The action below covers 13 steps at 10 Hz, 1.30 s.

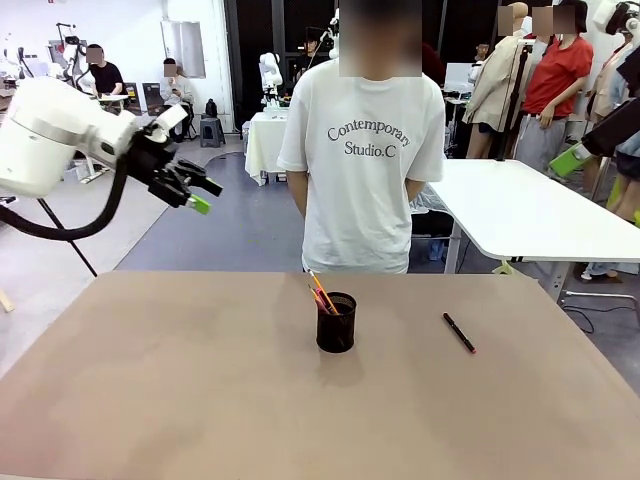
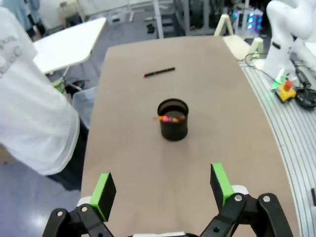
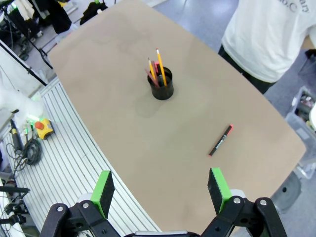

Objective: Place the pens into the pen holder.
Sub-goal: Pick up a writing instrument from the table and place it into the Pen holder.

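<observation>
The black mesh pen holder (image 1: 336, 322) stands upright at the table's middle, toward the far edge. A yellow-orange pencil (image 1: 318, 287) and a pinkish pen (image 3: 156, 67) lean inside it. One black pen (image 1: 459, 333) with a red end lies flat on the table to the right of the holder, apart from it. My left gripper (image 1: 195, 190) hangs open, high above the table's left side, with nothing in it. My right gripper (image 3: 162, 190) is open and empty, high over the right side, looking down on the holder (image 3: 161, 84) and the black pen (image 3: 220, 140). The left wrist view shows the holder (image 2: 173, 119) and the black pen (image 2: 159, 72) beyond it.
A person in a white T-shirt (image 1: 365, 150) stands at the table's far edge behind the holder, arms behind the back. A white table (image 1: 530, 210) stands at the back right. The brown tabletop (image 1: 150, 390) is bare around the holder and pen.
</observation>
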### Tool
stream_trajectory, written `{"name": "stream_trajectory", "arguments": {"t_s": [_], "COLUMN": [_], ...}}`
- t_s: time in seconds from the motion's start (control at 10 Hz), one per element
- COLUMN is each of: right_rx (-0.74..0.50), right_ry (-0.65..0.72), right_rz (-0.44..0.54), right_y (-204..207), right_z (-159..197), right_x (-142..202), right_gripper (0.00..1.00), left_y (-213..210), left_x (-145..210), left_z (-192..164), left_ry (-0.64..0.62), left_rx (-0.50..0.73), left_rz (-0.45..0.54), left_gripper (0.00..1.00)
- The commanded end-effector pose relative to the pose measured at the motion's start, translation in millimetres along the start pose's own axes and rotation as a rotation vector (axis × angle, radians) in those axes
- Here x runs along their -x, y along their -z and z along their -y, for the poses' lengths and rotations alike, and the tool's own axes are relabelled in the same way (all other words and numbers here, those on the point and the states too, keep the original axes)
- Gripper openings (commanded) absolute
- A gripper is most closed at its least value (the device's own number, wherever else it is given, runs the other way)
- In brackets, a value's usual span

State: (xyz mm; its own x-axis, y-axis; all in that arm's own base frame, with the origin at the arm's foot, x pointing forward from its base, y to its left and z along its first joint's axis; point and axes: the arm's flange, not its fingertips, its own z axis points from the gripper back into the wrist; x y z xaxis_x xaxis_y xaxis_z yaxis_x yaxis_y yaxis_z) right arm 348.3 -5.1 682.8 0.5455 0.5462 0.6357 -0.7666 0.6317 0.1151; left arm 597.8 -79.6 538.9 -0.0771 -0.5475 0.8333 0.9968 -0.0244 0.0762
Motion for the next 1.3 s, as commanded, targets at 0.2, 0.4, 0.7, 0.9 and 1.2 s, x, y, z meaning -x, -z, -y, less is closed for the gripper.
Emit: {"name": "stream_trajectory", "arguments": {"t_s": [0.2,0.4,0.7,0.9,1.2], "right_rx": [-0.011,-0.011,-0.011,-0.011,-0.011], "right_ry": [0.003,0.003,0.003,0.003,0.003], "right_rz": [0.013,0.013,0.013,0.013,0.013], "right_y": [-0.6,-0.6,-0.6,-0.6,-0.6], "right_z": [-1.0,-1.0,-1.0,-1.0,-1.0], "right_x": [-2.2,-2.2,-2.2,-2.2,-2.2], "right_gripper": [1.00,1.00,1.00,1.00,1.00], "left_y": [-36.7,-36.1,-40.0,-40.0,-40.0], "left_x": [22.4,29.4,27.2,27.2,27.2], "left_z": [20.0,20.2,12.9,12.9,12.9], "left_ry": [-0.051,-0.034,-0.036,-0.036,-0.036], "left_rx": [-0.013,0.006,-0.023,-0.023,-0.023], "left_rz": [-0.080,-0.076,-0.069,-0.069,-0.069], "left_gripper": [1.00,1.00,1.00,1.00,1.00]}}
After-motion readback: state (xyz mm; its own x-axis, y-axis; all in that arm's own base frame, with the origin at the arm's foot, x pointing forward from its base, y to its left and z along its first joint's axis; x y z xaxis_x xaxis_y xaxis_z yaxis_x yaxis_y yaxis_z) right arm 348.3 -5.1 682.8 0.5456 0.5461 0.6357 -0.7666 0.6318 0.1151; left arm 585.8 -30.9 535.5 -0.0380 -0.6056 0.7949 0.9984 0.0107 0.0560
